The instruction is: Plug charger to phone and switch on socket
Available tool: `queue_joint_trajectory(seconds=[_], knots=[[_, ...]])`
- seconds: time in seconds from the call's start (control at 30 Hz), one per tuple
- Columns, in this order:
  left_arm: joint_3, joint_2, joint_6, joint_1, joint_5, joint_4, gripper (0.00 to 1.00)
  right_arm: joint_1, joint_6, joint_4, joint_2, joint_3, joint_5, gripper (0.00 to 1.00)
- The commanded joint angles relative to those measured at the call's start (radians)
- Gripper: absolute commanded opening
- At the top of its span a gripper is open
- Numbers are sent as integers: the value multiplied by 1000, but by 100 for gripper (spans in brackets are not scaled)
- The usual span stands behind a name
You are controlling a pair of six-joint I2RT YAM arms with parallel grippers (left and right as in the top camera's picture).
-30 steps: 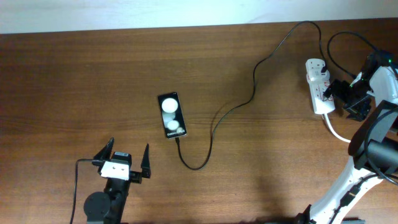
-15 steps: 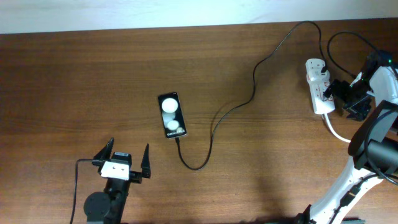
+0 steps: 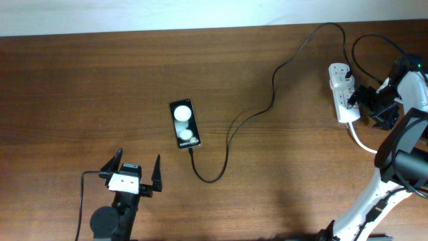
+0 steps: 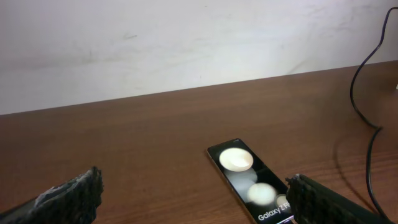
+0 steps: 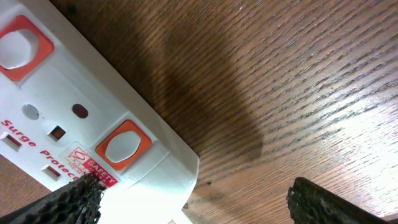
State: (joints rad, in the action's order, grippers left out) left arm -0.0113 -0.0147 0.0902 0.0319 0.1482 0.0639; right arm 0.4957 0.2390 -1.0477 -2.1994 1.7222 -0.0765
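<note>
The black phone [image 3: 185,124] lies mid-table with two white blobs on its screen; it also shows in the left wrist view [image 4: 252,181]. The black charger cable [image 3: 273,94] runs from the phone's near end in a loop, then up and right to a plug in the white socket strip [image 3: 344,93]. My left gripper [image 3: 133,173] is open and empty, near the front edge, short of the phone. My right gripper [image 3: 370,106] is open, one finger [image 5: 71,198] resting on the strip [image 5: 87,118] beside an orange-red switch [image 5: 122,147].
The strip's thick white cord [image 3: 362,142] runs off toward the right arm's base. A second orange-red switch [image 5: 17,45] sits farther along the strip. The table's back edge meets a pale wall [image 4: 186,43].
</note>
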Motion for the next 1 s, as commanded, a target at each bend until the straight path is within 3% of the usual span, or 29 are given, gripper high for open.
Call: queue_joint_trajectory(seconds=[0.0,0.57,0.97], knots=[[3,10,17,-4,-14,6,99,-1,1,-3,-39,0,35,99],[3,10,17,-4,-14,6,99,-25,1,-3,177,0,35,99],[3,10,17,-4,-14,6,99,-224,1,-3,316,0,35,99]])
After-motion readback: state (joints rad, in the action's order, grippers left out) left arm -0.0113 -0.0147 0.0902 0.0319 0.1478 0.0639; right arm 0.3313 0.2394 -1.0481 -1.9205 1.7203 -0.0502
